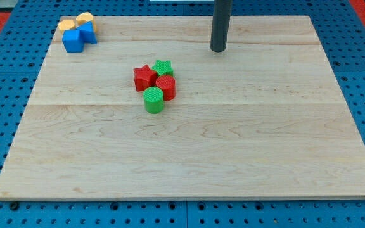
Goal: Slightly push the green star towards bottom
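The green star (163, 66) lies on the wooden board (233, 139), left of centre in the view's upper half. It touches a red star (144, 78) on its left and a red cylinder (166, 87) below it. A green cylinder (153, 100) sits just below the red cylinder. My tip (218, 49) rests on the board to the right of and a little above the green star, about a block's width or two apart from it. The dark rod rises out of the view's top.
At the board's top left corner sits a cluster of two blue blocks (78, 37) and two orange blocks (75, 22). The board lies on a blue perforated base (5, 88).
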### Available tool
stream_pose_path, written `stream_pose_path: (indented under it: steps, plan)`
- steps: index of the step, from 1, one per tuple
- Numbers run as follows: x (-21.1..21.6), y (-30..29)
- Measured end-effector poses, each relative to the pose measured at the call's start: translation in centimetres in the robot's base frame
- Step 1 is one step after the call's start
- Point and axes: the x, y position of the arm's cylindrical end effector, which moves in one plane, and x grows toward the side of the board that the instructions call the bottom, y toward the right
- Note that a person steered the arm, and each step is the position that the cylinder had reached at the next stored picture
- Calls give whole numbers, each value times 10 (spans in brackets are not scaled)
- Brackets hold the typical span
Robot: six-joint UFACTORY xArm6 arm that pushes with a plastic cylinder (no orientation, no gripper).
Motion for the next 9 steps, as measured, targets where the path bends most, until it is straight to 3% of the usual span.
stream_pose_path:
  steps: [2,4,6,9]
  plan:
    - [-3,-36]
    - [-42,-65]
    - [-12,-117]
    - [18,-122]
